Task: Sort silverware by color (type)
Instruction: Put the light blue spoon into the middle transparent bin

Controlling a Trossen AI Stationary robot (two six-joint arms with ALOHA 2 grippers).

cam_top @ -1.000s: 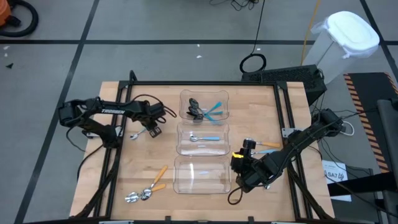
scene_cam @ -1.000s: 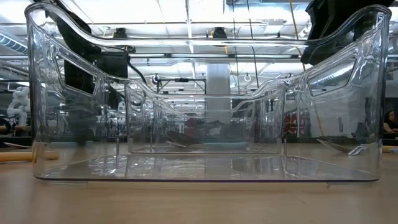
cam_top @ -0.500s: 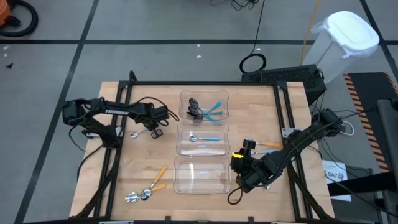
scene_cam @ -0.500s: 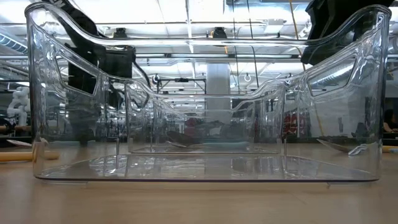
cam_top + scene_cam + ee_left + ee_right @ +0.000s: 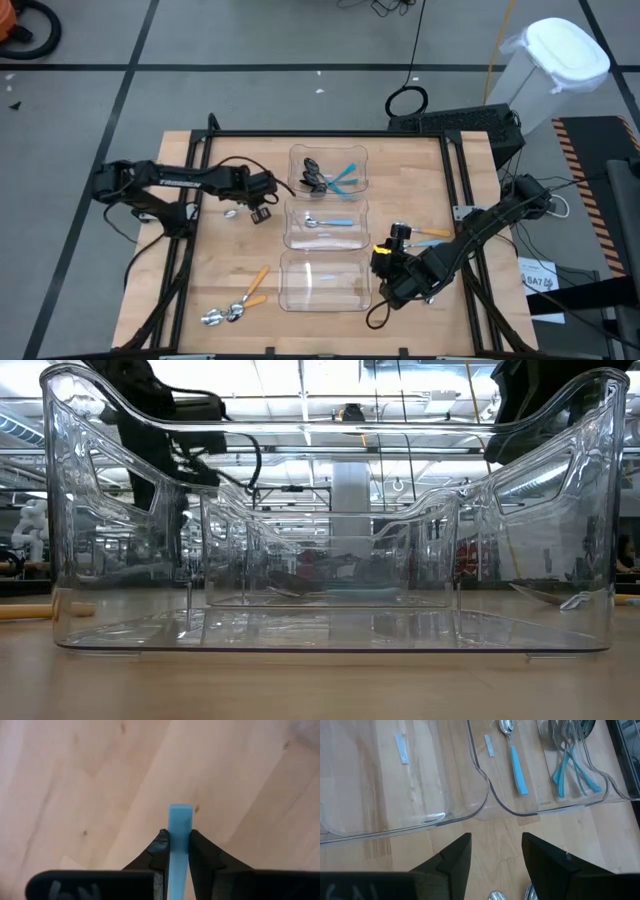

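Over on the left, the left end effector (image 5: 260, 205) is clenched on a blue-handled spoon (image 5: 179, 847), held above the surface (image 5: 230, 255) just beside the middle bin (image 5: 296, 226). I'd carry it level over that bin's wall and lower it beside the blue spoon already there (image 5: 330, 222) before letting go. The right end effector (image 5: 398, 240), fingers spread, waits by the near bin (image 5: 290, 290).

clear plastic bins (image 5: 288, 287): 3 in a row | orange-handled spoons lying at the table's near-left corner (image 5: 243, 297): 2 | blue-handled silver spoon in the middle bin (image 5: 514, 757): just 1
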